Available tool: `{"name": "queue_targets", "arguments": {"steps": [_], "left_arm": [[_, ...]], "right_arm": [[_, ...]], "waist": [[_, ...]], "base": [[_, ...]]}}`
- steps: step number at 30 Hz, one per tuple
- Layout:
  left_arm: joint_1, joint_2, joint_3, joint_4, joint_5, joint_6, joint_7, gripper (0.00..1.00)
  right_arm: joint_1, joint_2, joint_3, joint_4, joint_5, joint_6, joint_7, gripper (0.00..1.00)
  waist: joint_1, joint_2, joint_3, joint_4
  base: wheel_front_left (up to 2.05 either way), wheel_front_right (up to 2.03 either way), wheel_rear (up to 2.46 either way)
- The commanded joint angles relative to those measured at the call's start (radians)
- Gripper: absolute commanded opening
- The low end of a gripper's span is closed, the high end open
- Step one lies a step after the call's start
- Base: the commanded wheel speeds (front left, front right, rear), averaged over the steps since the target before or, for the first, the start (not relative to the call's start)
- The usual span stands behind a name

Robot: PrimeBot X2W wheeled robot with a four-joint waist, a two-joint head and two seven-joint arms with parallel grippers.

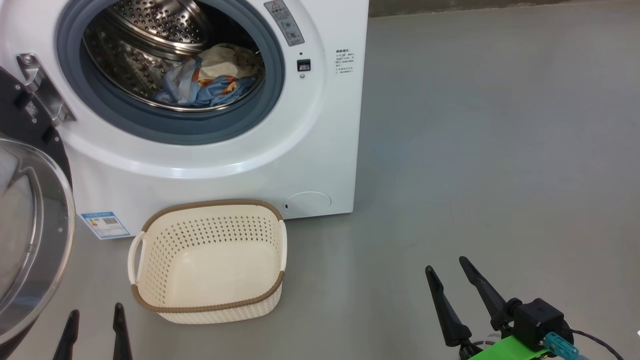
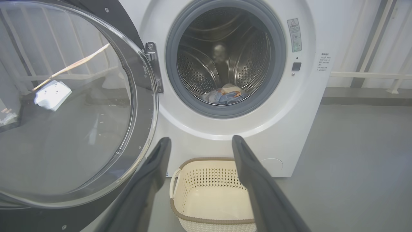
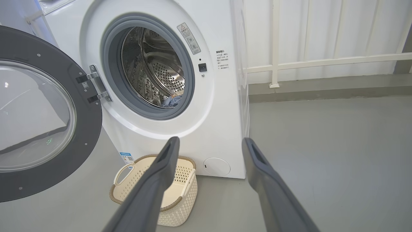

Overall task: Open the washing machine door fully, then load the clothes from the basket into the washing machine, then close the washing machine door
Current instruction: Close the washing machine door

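The white washing machine (image 1: 320,125) stands ahead with its door (image 1: 30,235) swung wide open to the left, glass bowl facing me. The clothes (image 1: 215,80), light-blue and cream, lie inside the steel drum. The cream basket (image 1: 207,260) sits empty on the floor in front of the machine. My left gripper (image 1: 95,325) is open at the lower left, just left of the basket and holding nothing. My right gripper (image 1: 450,280) is open at the lower right, well clear of the basket. In the left wrist view the door (image 2: 64,103), the clothes (image 2: 225,95) and the basket (image 2: 209,193) all show.
Bare grey floor (image 1: 500,150) stretches to the right of the machine. A white railing (image 3: 322,61) and low kerb run behind it. The open door takes up the space at the left, close to my left gripper.
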Motion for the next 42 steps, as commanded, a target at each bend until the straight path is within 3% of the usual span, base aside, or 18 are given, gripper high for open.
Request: {"name": "queue_targets", "arguments": {"steps": [1, 26, 42], "left_arm": [[-0.047, 0.004, 0.030, -0.021, 0.008, 0.000, -0.006, 1.00], [-0.027, 0.003, 0.018, -0.025, 0.004, 0.013, -0.006, 1.00], [-0.007, 0.003, -0.004, -0.032, -0.012, 0.047, -0.006, 1.00]], "right_arm": [[-0.014, 0.004, 0.024, -0.022, -0.009, 0.001, -0.005, 1.00], [-0.001, 0.004, 0.009, -0.028, -0.013, 0.001, -0.005, 1.00], [0.002, 0.004, 0.015, -0.026, -0.022, 0.001, -0.005, 1.00]], "waist": [[0.0000, 0.0000, 0.000, 0.000], [0.0000, 0.0000, -0.017, 0.026], [0.0000, 0.0000, -0.027, 0.169]], "base": [[0.00, 0.00, 0.00], [0.00, 0.00, 0.00], [0.00, 0.00, 0.00]]}}
